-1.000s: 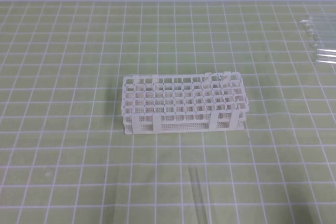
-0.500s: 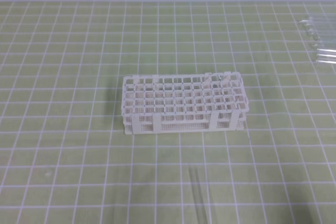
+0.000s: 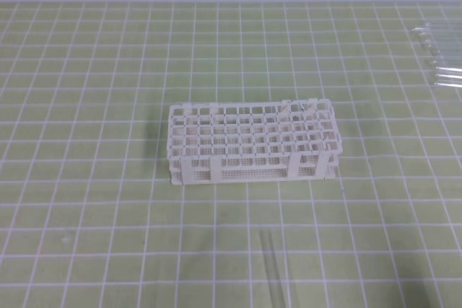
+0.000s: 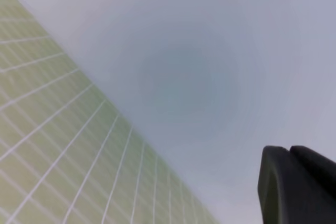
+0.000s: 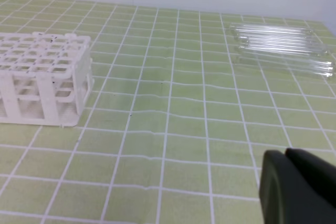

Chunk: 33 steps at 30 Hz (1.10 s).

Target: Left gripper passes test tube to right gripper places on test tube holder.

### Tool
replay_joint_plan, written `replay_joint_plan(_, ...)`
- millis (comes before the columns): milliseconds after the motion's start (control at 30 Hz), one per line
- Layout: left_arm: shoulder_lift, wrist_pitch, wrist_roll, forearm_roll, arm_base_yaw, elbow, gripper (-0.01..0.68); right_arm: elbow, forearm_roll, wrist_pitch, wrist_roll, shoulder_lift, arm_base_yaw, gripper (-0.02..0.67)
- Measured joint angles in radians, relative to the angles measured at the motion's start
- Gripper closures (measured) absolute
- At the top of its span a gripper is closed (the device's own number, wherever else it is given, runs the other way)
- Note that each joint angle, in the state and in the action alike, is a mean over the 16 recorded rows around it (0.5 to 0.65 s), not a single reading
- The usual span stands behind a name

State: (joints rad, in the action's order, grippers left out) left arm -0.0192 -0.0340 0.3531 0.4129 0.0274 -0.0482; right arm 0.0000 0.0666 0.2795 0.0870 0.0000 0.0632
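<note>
White test tube holder [image 5: 42,80] left of right hand [image 5: 299,187]; left hand [image 4: 296,184] sees mostly wall. Hand states unclear.

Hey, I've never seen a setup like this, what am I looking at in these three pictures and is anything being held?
It is a two-armed robot at a table covered by a green grid mat. One picture looks down from above: a white test tube holder stands mid-table, a single clear test tube lies on the mat in front of it, and a bunch of spare tubes lies at the far right edge. The other two come from cameras on the arms' wrists. Each shows only a dark corner of its own claw: the left claw faces mostly blank wall, while the right claw faces the holder and spare tubes. Nothing appears to be held.
</note>
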Motion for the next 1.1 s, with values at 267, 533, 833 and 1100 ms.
replay_joint_plan(267,-0.116,-0.374,-0.2,0.0,0.0,-0.266,0.673,0.0,0.0,0.0,0.0,0.0,0.0,0.651)
replay_joint_plan(533,-0.439,-0.869,-0.441,-0.002,-0.044,-0.639,0.673,0.0,0.0,0.0,0.0,0.0,0.0,0.651)
replay_joint_plan(833,-0.87,-1.152,-0.454,-0.061,-0.278,-0.858,0.673,0.0,0.0,0.0,0.0,0.0,0.0,0.651)
replay_joint_plan(1100,-1.187,-1.136,-0.292,-0.213,-0.668,-0.946,0.673,0.0,0.0,0.0,-0.001,0.0,0.0,0.651)
